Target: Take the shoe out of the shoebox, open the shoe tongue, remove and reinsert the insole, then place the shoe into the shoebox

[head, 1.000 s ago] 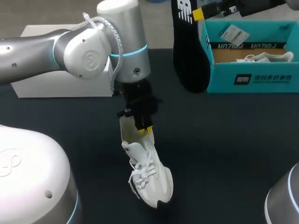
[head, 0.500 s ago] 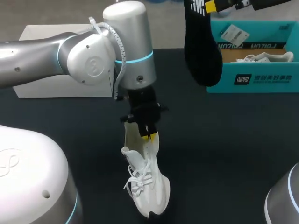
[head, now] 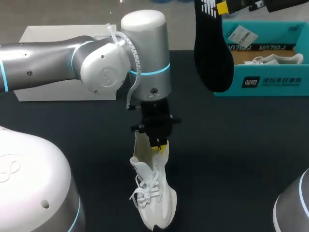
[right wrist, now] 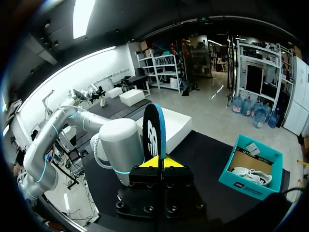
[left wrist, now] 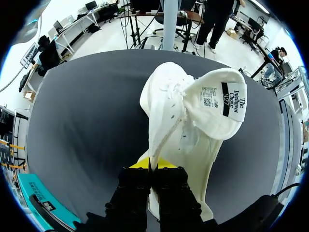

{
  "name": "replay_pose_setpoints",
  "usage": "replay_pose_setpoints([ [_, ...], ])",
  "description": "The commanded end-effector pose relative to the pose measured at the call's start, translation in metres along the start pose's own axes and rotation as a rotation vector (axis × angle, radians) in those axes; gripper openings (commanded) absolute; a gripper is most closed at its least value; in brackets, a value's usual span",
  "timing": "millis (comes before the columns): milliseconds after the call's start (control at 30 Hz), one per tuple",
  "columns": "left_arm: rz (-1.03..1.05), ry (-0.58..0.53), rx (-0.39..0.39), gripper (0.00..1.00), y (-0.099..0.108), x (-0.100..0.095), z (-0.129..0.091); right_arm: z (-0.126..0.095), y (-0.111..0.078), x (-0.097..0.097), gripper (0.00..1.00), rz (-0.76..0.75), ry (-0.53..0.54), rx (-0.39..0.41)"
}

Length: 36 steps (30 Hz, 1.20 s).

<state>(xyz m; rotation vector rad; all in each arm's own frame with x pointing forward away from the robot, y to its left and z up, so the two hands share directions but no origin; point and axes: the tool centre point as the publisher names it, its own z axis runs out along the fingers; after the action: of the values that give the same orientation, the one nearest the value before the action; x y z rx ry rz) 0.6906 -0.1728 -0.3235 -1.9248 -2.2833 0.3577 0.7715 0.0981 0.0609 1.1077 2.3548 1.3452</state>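
A white shoe [head: 155,200] stands toe-down on the black table [head: 241,154], held by its heel rim in my left gripper [head: 159,146], which is shut on it. In the left wrist view the shoe [left wrist: 174,111] hangs ahead of the gripper [left wrist: 153,166], its tongue [left wrist: 227,99] folded open. My right gripper [head: 222,7] is shut on a black insole [head: 212,53], which hangs upright in the air near the teal shoebox [head: 270,82]. In the right wrist view the insole [right wrist: 154,133] rises from between that gripper's fingers [right wrist: 158,162]. The shoebox [right wrist: 248,181] holds a second white shoe [head: 275,60].
A white box [head: 43,36] lies at the back left, partly behind my left arm [head: 101,65]. Bare black table stretches to the right of the shoe, in front of the shoebox.
My left arm has shifted right and a little nearer, carrying the shoe's heel with it. My right gripper has carried the insole to the right and upward, toward the shoebox.
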Motion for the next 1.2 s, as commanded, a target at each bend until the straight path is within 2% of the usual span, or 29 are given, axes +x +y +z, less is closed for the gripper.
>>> replay_pose_setpoints([
  [33,0.007,0.012,-0.008,0.0,0.0,-0.005,0.007,0.002,0.001,0.0,0.0,0.002,-0.001,0.002],
  [700,0.057,0.015,-0.031,0.0,-0.001,-0.013,0.031,0.002,0.001,0.0,0.0,0.002,-0.001,0.002],
  [733,0.06,0.012,-0.029,0.1,-0.001,-0.013,0.032,0.002,0.001,0.0,0.0,0.002,-0.001,0.002],
  [767,0.068,0.008,-0.033,0.29,-0.001,-0.014,0.032,0.002,0.001,0.0,0.0,0.002,-0.001,0.002],
  [800,0.074,0.007,-0.039,0.43,-0.002,-0.014,0.033,0.002,0.001,0.0,0.0,0.002,-0.001,0.002],
  [833,0.08,-0.003,-0.036,0.49,-0.002,-0.015,0.033,0.002,0.001,0.0,0.0,0.002,-0.001,0.002],
  [867,0.077,-0.01,-0.031,0.7,-0.003,-0.016,0.033,0.002,0.001,0.0,0.0,0.002,-0.001,0.002],
  [900,0.077,-0.012,-0.032,0.84,-0.004,-0.016,0.032,0.002,0.001,0.0,0.0,0.002,-0.001,0.002],
  [933,0.082,-0.028,-0.043,0.94,-0.004,-0.017,0.032,0.002,0.001,0.0,0.0,0.002,-0.001,0.002],
  [967,0.073,-0.044,-0.041,1.0,-0.004,-0.019,0.031,0.002,0.001,0.0,0.0,0.002,-0.001,0.002],
  [1067,0.045,-0.1,-0.044,1.0,-0.002,-0.024,0.024,0.002,0.001,0.0,0.0,0.002,-0.001,0.002],
  [1200,0.0,-0.213,-0.027,1.0,0.0,-0.025,0.004,0.002,0.001,0.0,0.0,0.002,-0.001,0.002],
])
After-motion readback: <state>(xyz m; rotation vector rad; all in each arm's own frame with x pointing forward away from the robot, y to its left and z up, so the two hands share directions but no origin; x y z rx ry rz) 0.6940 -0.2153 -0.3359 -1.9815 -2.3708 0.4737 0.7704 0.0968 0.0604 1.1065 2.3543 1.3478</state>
